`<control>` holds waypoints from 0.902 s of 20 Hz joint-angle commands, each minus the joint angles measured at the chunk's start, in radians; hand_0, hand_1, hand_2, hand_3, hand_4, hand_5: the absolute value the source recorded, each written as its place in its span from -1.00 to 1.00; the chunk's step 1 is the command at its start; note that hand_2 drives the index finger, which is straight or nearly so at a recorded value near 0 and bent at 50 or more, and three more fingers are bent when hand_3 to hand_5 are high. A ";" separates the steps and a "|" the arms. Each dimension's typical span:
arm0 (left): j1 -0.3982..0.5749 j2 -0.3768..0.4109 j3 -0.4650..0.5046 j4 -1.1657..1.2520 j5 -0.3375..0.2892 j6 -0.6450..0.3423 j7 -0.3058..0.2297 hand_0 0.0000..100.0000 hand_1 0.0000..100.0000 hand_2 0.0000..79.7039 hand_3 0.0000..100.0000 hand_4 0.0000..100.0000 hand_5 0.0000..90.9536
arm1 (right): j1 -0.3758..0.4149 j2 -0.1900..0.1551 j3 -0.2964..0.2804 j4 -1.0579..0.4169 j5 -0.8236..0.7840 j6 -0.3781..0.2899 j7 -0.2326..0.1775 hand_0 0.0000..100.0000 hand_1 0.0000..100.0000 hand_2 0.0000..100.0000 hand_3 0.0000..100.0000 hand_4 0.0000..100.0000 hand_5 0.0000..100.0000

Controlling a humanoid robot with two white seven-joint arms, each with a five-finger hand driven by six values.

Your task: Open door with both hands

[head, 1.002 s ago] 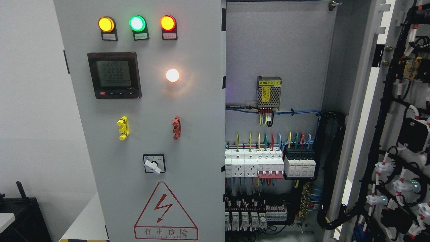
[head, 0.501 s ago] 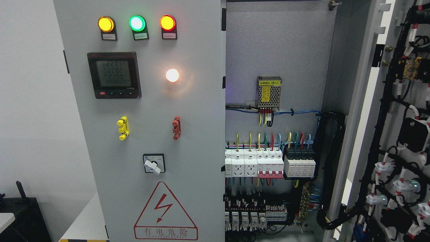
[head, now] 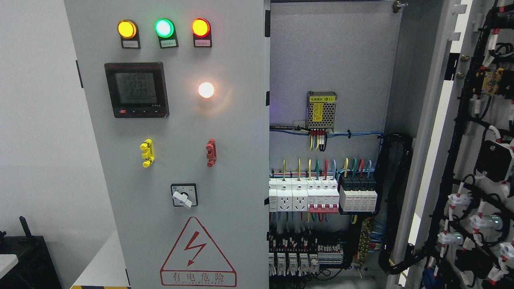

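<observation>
A grey electrical cabinet fills the head view. Its left door (head: pixel 233 120) stands closed, carrying three lit lamps (head: pixel 164 27), a digital meter (head: pixel 136 89), a white lamp (head: pixel 206 90), a rotary switch (head: pixel 184 195) and a red warning triangle (head: pixel 197 253). The right door (head: pixel 478 160) is swung wide open at the picture's right, its wired inner side facing me. Between them the cabinet interior (head: pixel 333 52) shows, with breakers (head: pixel 321 196) and coloured wires. Neither of my hands or arms appears.
A power supply (head: pixel 321 111) hangs on the back panel, with a black cable bundle (head: pixel 395 192) beside it. A white wall lies left of the cabinet, with a dark object (head: pixel 24 253) at the lower left.
Only the meter's digits have changed. Both doors stay where they were.
</observation>
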State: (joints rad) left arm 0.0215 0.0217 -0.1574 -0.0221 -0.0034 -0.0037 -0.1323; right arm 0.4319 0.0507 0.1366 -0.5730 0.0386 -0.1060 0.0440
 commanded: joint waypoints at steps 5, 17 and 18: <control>0.038 -0.055 0.230 0.084 -0.113 -0.005 0.000 -1.00 -1.00 -1.00 -1.00 -0.91 -1.00 | 0.315 -0.087 -0.058 -0.608 -0.006 -0.165 -0.004 -1.00 -1.00 -1.00 -1.00 -1.00 -1.00; 0.037 -0.054 0.223 0.048 -0.104 -0.045 -0.001 -1.00 -1.00 -1.00 -1.00 -0.91 -1.00 | 0.528 -0.149 0.037 -0.890 -0.017 -0.497 -0.004 -1.00 -1.00 -1.00 -1.00 -1.00 -1.00; 0.037 -0.054 0.225 0.025 -0.101 -0.045 -0.001 -1.00 -1.00 -1.00 -1.00 -0.91 -1.00 | 0.544 -0.159 0.046 -0.928 -0.017 -0.497 -0.004 -1.00 -1.00 -1.00 -1.00 -1.00 -1.00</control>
State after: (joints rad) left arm 0.0569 0.0018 0.0233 0.0358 -0.1065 -0.0409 -0.1332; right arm 0.9011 -0.0362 0.1238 -1.1873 0.0030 -0.5792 0.0402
